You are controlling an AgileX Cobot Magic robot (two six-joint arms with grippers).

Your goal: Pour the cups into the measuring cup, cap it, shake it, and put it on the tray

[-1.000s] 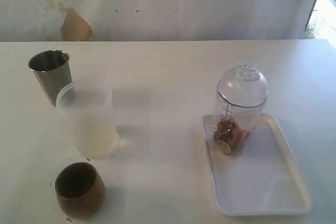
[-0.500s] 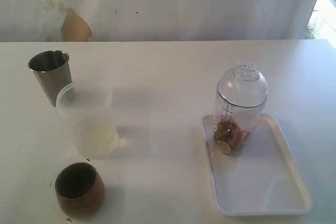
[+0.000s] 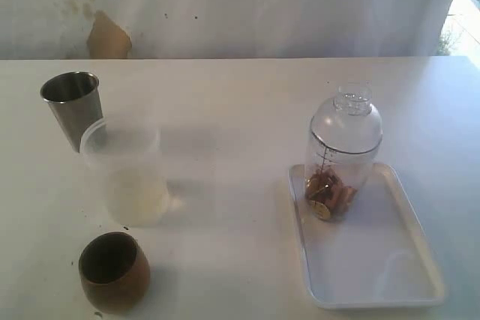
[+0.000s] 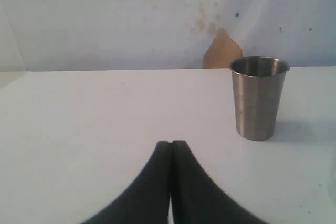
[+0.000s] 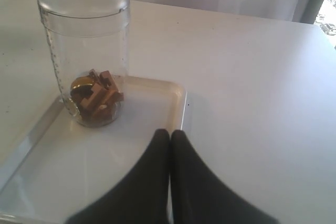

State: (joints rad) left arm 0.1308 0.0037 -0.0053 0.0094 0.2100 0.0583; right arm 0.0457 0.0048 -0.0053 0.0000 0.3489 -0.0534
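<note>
The measuring cup [image 3: 339, 174] [image 5: 86, 61] stands upright at the far end of the white tray [image 3: 390, 275] [image 5: 157, 103], with brown pieces in its bottom and the dome cap [image 3: 349, 119] on it. On the left of the table stand the steel tumbler [image 3: 73, 106] [image 4: 258, 97], the frosted plastic cup [image 3: 127, 170] and the brown wooden cup [image 3: 112, 271]. My left gripper [image 4: 171, 143] is shut and empty, short of the tumbler. Shut and empty too, my right gripper [image 5: 170, 132] hovers over the tray's edge, apart from the measuring cup. Neither gripper shows in the exterior view.
A white wall [image 3: 240, 5] with a brown patch [image 3: 107, 37] runs behind the table [image 3: 225, 110]. Bright daylight comes in at the far right edge [image 3: 465, 13].
</note>
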